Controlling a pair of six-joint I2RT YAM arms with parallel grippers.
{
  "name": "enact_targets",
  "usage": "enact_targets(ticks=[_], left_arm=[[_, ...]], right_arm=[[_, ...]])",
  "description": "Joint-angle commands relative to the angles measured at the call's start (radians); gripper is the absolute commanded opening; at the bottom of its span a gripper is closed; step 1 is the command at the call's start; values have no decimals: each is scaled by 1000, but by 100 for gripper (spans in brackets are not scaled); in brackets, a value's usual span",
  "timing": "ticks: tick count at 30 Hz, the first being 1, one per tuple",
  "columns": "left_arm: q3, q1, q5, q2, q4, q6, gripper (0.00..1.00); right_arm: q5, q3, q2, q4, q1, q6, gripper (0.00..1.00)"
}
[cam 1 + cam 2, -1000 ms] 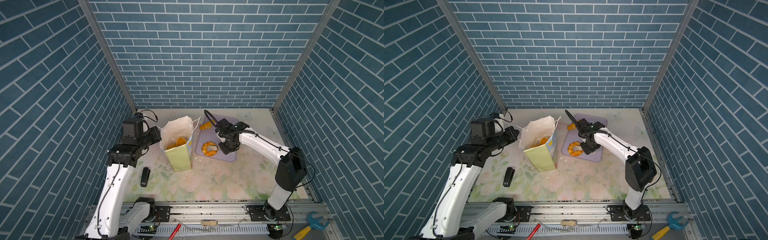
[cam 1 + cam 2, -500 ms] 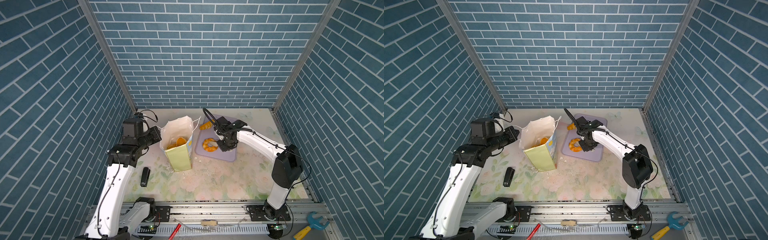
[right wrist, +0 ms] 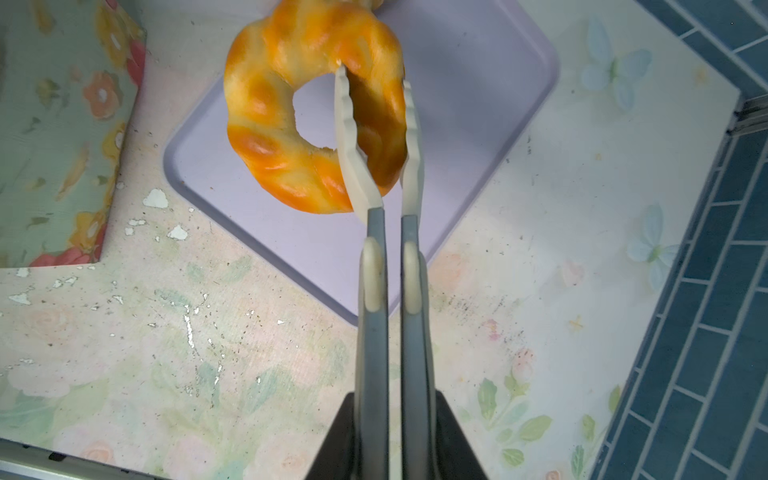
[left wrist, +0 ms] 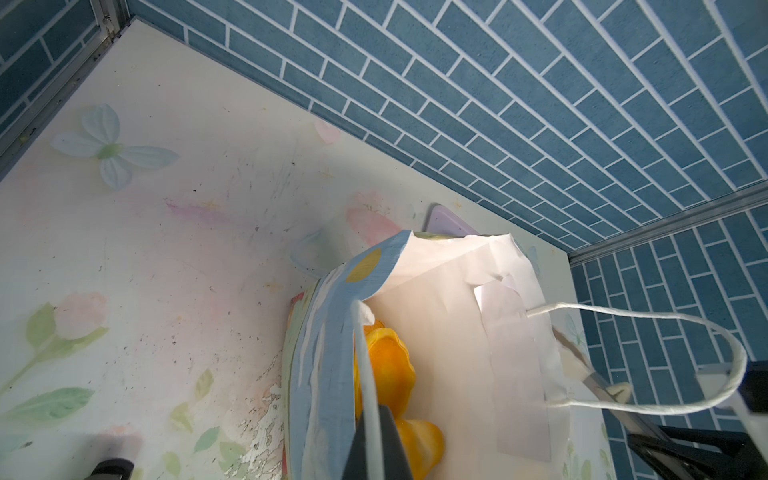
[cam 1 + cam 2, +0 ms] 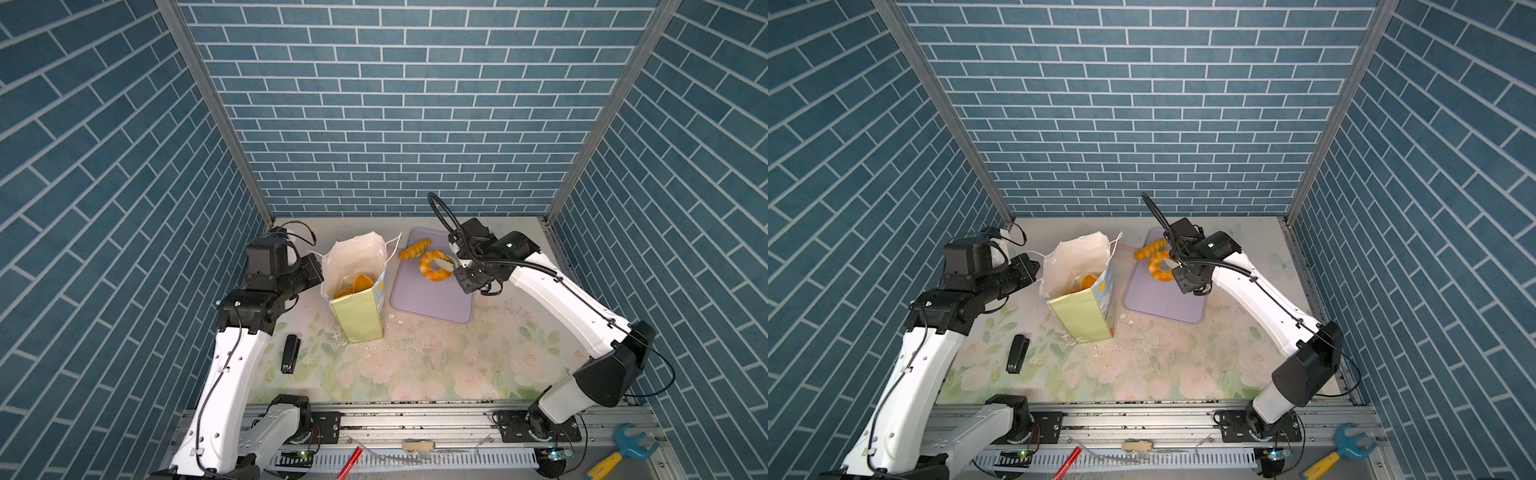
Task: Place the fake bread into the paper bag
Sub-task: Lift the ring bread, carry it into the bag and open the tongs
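Blue-brick walls (image 5: 374, 104) enclose a floral tabletop (image 5: 415, 365). The paper bag (image 5: 359, 316) stands upright at centre-left and holds several pastries (image 5: 357, 284). The left gripper (image 5: 319, 271) is clenched on its left rim. The right gripper (image 3: 374, 79) grasps the ring doughnut (image 3: 266, 158), 1 finger (image 3: 353, 158) through its hole, over the lilac tray (image 5: 428, 299). 1 long loaf (image 5: 414, 249) lies at the tray's far end.
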Motion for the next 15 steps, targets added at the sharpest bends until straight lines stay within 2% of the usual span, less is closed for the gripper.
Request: enact_targets(ticks=[1, 9, 12, 15], left_arm=[[-1, -2, 13, -8, 8, -1, 0], [-1, -1, 19, -8, 17, -10, 0], [5, -3, 26, -4, 16, -11, 0], [4, -8, 24, -4, 16, -16, 0]], right_arm=[[87, 80, -61, -58, -3, 38, 18], [120, 327, -80, -85, 62, 21, 19], [222, 464, -37, -87, 144, -21, 18], [274, 596, 28, -78, 239, -73, 19]])
